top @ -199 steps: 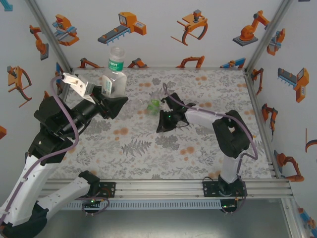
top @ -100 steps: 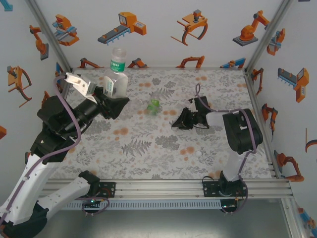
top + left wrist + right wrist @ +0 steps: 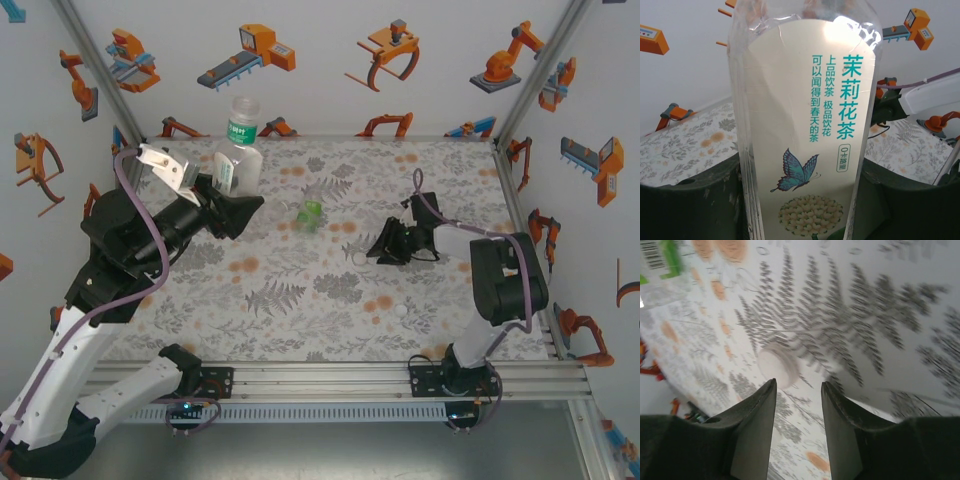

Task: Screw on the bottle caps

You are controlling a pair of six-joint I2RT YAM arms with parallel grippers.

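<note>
- left gripper (image 3: 225,186) clamped on clear green-banded plastic bottle (image 3: 238,150), raised over table (image 3: 300,330) far-left corner
- right gripper (image 3: 385,245) jaws apart, low, mid-table toward right edge
- small round white plastic cap (image 3: 359,258) just ahead of it, bare surface around

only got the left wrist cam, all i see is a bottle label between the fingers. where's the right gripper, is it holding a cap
observer: The right gripper is low over the table, right of centre, jaws open and holding nothing.
operator: any cap near it
observer: A white cap lies on the table just ahead of its open fingers.
operator: and my bottle, is it off the table
observer: Yes. The left gripper holds the green-label bottle roughly upright, raised above the table at the far left.
</note>
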